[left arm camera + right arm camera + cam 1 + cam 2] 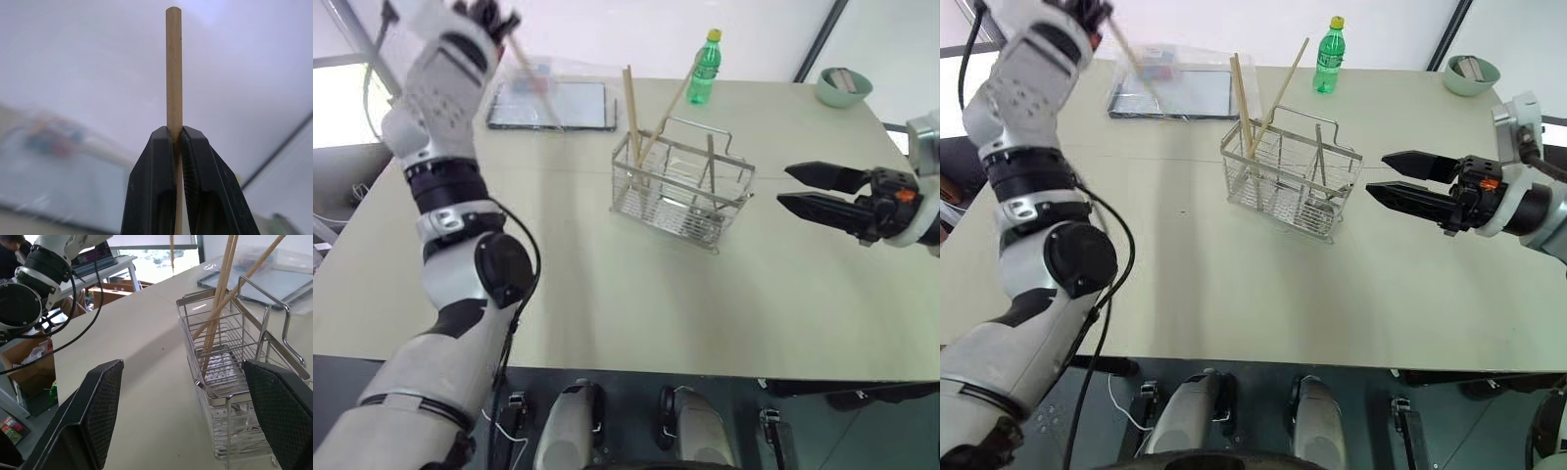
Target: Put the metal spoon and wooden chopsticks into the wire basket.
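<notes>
**Chopstick pinched aloft, basket already holding others**

One wooden chopstick (pixel 173 73) is clamped between the pressed-together fingers of the left gripper (pixel 178 139), raised high over the counter's far left. In the head views its long axis slants down and rightward from the gripper toward a flat clear-lidded tray (pixel 551 104). It is a slim, straight, pale tan stick with a blunt end.

The wire basket (pixel 680 186) stands upright mid-counter, a silver grid rack with an arched handle. Three more wooden chopsticks (pixel 632 117) stand inside its left end: two close together, nearly upright, a third leaning right toward a green bottle (pixel 704 68).

The left arm is bent upward, forearm lifted steeply. The right gripper (pixel 795 188) hovers level just right of the basket, fingers spread wide, empty, pointing at it. A pale green bowl (pixel 843 87) sits at the counter's (pixel 607 294) far right corner.
</notes>
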Controlling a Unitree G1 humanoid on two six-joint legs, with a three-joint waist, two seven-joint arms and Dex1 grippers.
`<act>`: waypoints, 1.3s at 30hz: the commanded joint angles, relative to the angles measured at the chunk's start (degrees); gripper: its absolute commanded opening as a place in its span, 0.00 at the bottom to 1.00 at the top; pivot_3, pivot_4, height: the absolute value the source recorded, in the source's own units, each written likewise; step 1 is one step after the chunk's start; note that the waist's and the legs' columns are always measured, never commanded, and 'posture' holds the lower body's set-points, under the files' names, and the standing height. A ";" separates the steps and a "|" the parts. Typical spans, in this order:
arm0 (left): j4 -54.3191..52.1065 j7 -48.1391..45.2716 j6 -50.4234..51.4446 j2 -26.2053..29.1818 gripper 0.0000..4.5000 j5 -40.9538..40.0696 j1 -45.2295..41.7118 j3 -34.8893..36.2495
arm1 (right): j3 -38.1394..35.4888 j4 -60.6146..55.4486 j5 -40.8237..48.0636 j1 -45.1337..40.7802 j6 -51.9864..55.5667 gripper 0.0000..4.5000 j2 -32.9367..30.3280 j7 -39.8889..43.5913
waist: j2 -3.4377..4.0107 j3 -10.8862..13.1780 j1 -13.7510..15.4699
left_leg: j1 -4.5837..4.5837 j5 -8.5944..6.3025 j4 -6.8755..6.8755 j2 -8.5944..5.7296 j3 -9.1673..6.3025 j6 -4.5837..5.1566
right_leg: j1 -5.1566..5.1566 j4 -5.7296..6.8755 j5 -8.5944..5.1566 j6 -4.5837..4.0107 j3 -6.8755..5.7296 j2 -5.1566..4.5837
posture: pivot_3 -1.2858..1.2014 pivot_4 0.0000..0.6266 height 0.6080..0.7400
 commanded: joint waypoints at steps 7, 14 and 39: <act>5.48 -11.77 -8.08 -5.41 0.01 -2.99 -1.58 -11.25 | -2.77 -2.13 0.83 -0.57 0.41 0.88 -0.93 -1.57 | 0.00 0.00 0.03 | -0.07 -0.12 0.17 0.04 -0.04 0.23 | -0.01 0.09 0.00 0.01 0.00 0.08 | 0.52 0.24 0.75; 6.76 -15.74 -14.34 -7.51 0.01 2.30 3.83 -21.36 | -5.98 -4.15 2.20 2.47 1.53 0.88 -0.61 -3.45 | 0.00 0.00 -0.01 | -0.16 -0.14 0.22 0.05 -0.03 0.28 | -0.10 0.10 0.01 0.03 0.00 0.08 | 0.52 0.24 0.75; -21.58 -39.90 8.58 20.68 0.99 -3.08 12.84 -30.38 | -0.90 1.84 -2.83 -0.88 -2.61 0.88 -1.54 -0.26 | 0.10 -0.01 -0.63 | -0.39 -0.14 0.33 0.15 -0.12 0.29 | -0.28 0.17 0.01 0.02 0.00 0.22 | 0.52 0.24 0.75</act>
